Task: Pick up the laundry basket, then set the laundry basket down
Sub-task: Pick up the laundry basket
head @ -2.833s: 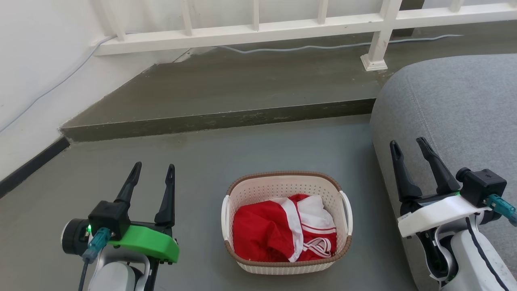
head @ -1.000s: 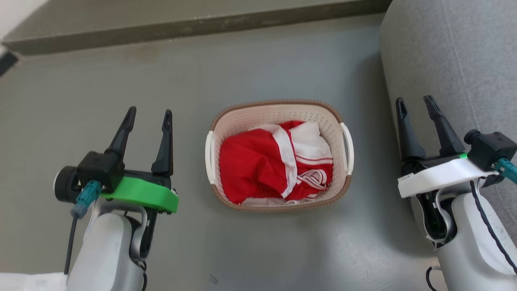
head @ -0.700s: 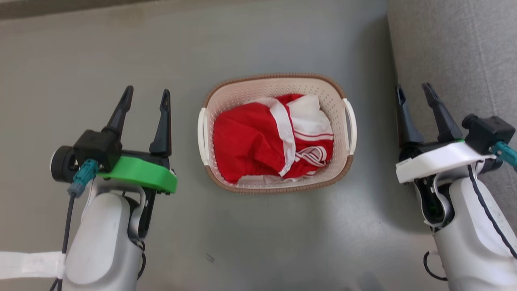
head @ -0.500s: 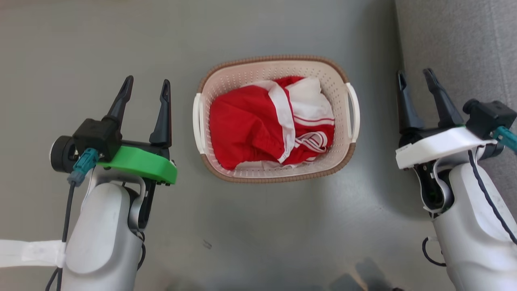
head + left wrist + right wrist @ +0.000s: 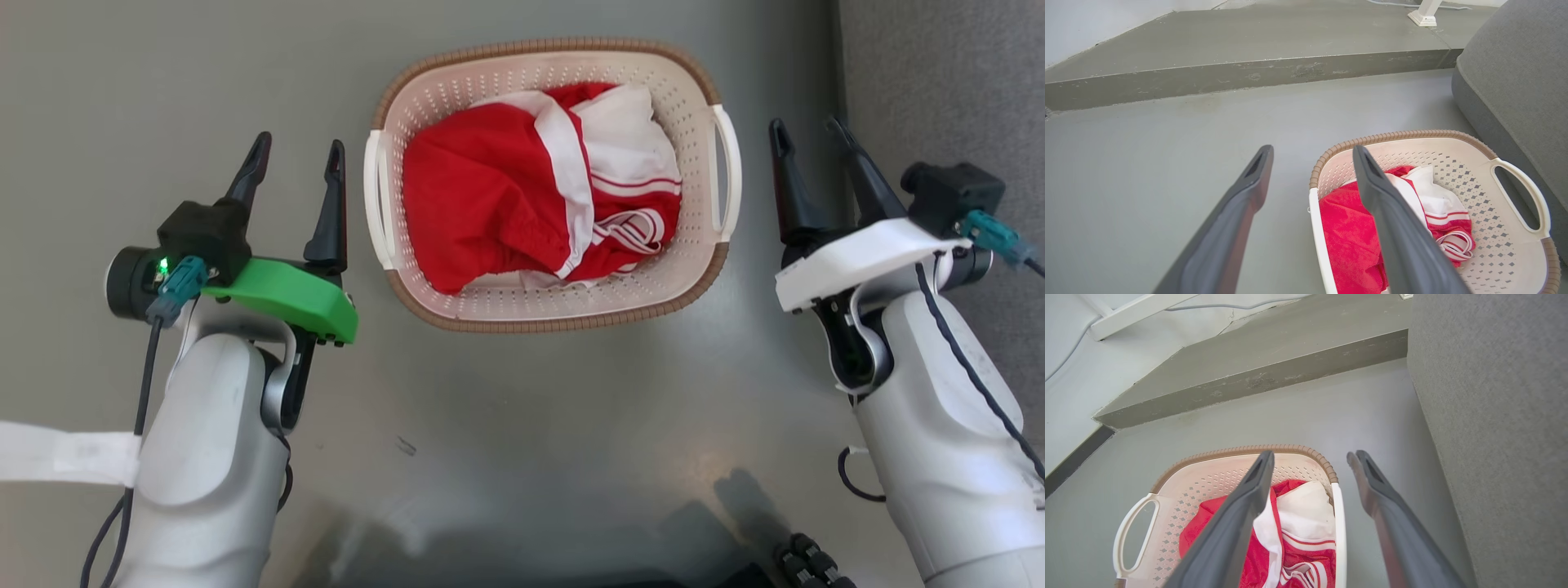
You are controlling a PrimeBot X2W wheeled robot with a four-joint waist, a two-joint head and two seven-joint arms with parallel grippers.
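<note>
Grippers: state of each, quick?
Left gripper: open, holding nothing, beside the laundry basket.
Right gripper: open, holding nothing.

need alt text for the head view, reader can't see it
A cream laundry basket with a brown rim, holding red-and-white clothing, sits on a grey floor. The left gripper and right gripper flank its side handles, jaws open, holding nothing.

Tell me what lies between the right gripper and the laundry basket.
A narrow strip of bare grey floor, nothing else, between the right gripper and the white side handle of the laundry basket; the head view shows it.
</note>
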